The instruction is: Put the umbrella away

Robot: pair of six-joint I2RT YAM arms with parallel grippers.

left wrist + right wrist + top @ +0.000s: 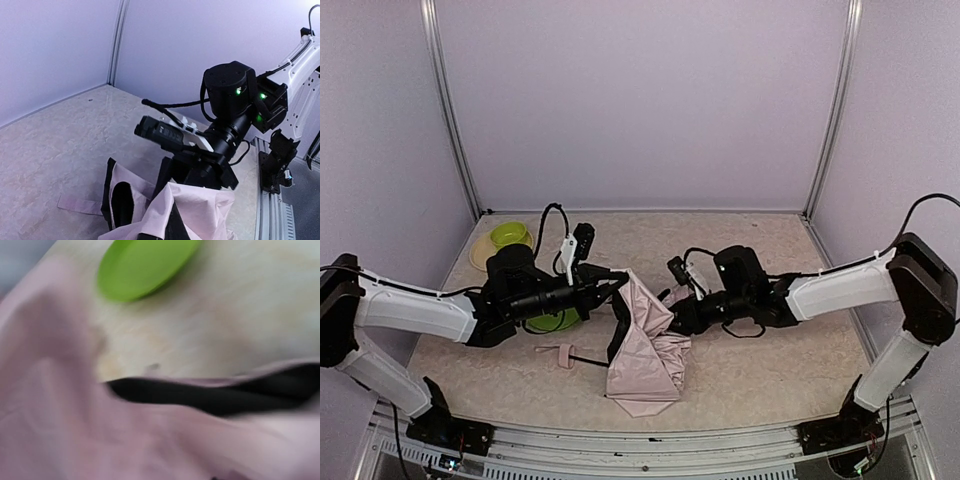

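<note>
The umbrella [642,352] lies half-collapsed at mid-table, pale pink outside with black lining. Its thin black shaft [588,358] runs left to a small pink handle [561,356]. My left gripper [618,282] is at the fabric's raised upper edge, shut on it. In the left wrist view the pink fabric [202,210] rises close to the camera and my own fingertips show at the bottom edge, partly covered. My right gripper [672,303] presses into the fabric's right side. Its black fingers [171,172] dip behind the cloth, so their spacing is unclear. The right wrist view is blurred, filled with umbrella cloth [75,430].
A green plate [555,320] lies under my left arm and also shows in the right wrist view [142,262]. A yellow-green bowl [510,236] on a yellow plate [480,255] stands at the back left. A loose pink strap [75,204] lies flat on the table.
</note>
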